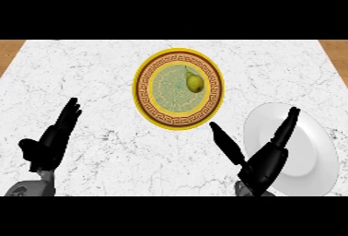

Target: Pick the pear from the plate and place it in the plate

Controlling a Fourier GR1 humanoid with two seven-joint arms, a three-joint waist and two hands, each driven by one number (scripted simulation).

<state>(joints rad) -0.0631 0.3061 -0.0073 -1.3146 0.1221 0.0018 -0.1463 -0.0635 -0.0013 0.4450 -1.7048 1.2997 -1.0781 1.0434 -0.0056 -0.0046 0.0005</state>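
A small green-yellow pear point(195, 83) lies on the right half of an ornate plate point(151, 99) with a yellow rim and brown patterned band, at the counter's far middle. A plain white plate point(319, 152) sits at the near right. My right hand point(266, 161) is open, fingers straight and spread, with its thumb pointing toward the ornate plate and its fingers lying over the white plate's left part. It is well below the pear and touches nothing. My left hand point(51, 143) rests open at the near left, fingers up.
The white marble counter point(88, 73) carries only the two plates. Strips of wooden floor point(10, 50) show past its far left and far right corners.
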